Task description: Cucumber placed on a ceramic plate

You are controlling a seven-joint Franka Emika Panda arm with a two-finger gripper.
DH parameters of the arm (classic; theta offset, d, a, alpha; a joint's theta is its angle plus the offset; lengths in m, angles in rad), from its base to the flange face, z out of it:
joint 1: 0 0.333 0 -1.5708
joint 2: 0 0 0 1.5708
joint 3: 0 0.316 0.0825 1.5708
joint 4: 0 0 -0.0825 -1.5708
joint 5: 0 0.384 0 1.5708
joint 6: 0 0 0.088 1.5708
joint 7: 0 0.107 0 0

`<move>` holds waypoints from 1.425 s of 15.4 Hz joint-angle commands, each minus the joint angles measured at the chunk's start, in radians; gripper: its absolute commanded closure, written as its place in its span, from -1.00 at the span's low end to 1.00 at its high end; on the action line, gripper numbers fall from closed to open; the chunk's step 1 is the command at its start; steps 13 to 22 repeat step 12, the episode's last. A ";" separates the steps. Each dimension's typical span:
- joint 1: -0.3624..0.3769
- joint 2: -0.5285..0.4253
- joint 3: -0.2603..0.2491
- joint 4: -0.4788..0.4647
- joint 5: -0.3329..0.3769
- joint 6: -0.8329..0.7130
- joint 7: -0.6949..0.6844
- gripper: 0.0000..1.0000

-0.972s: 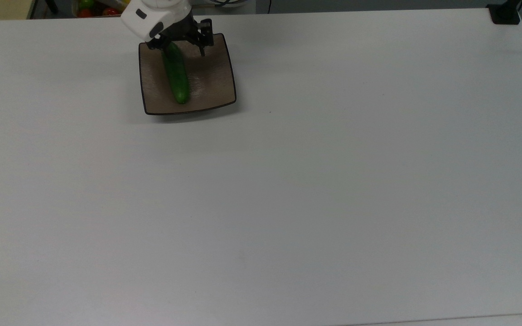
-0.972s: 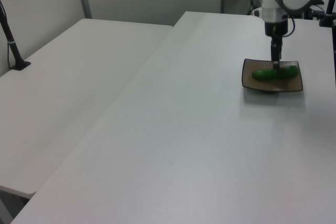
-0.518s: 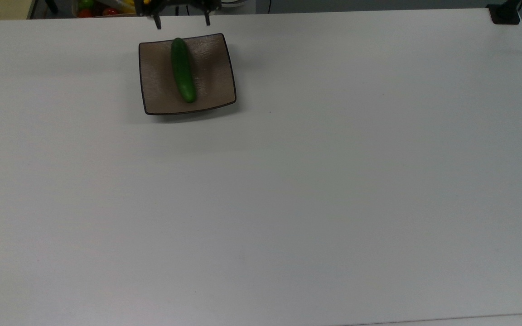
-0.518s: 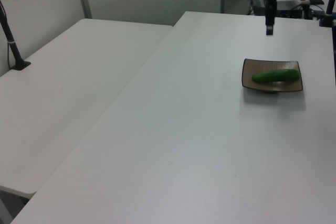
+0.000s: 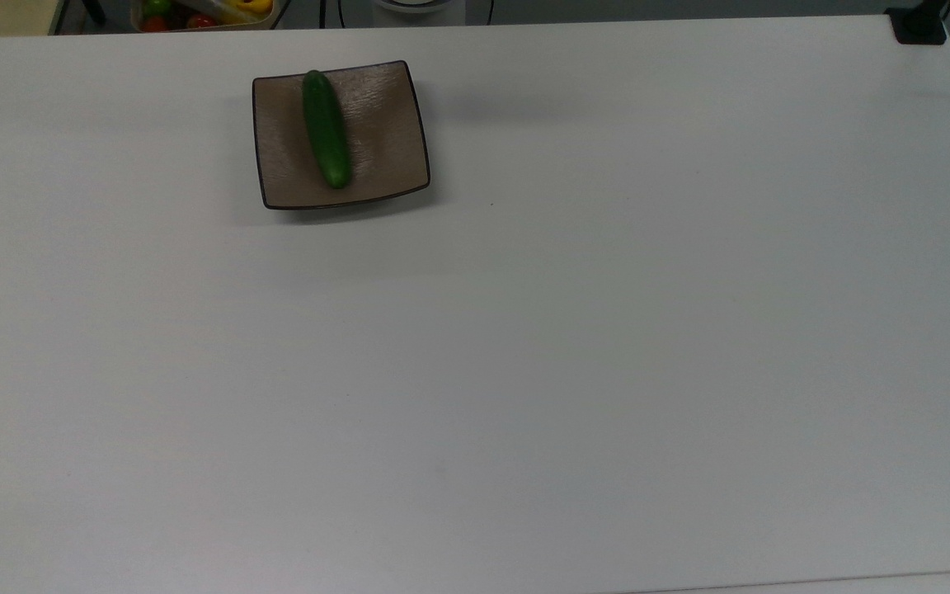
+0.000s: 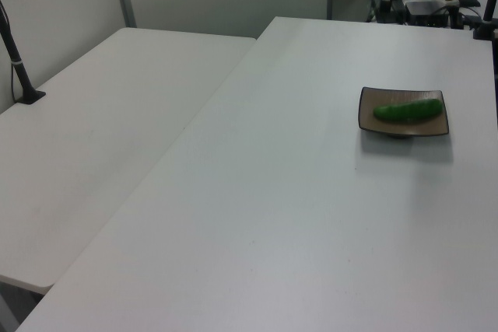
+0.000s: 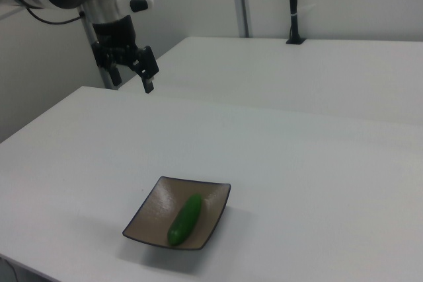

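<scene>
White table [image 5: 524,346], mostly bare. We see the small dark green cucumber [image 5: 326,129] lying loose on the square brown ceramic plate [image 5: 388,124] near the top view's far edge. We judge placement done; only retreat remains. Black two-finger gripper [image 7: 131,74] hangs high, well apart, fingers spread, holding nothing. Plenty of room.

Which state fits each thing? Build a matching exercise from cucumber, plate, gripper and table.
Things:
1. cucumber
2. plate
3. gripper
4. table

States:
A. open, raised above the table
B. lying on the plate
C. white, carrying the plate
D. brown, square, dark-rimmed

Pairs: 1-B, 2-D, 3-A, 4-C
</scene>
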 commanded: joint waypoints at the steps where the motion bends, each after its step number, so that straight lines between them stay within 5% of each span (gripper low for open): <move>1: 0.015 0.048 -0.019 0.030 0.016 0.052 0.012 -1.00; 6: 0.034 0.088 -0.057 0.030 0.014 0.152 -0.040 -1.00; 22: 0.034 0.094 -0.059 0.031 0.014 0.153 -0.039 -1.00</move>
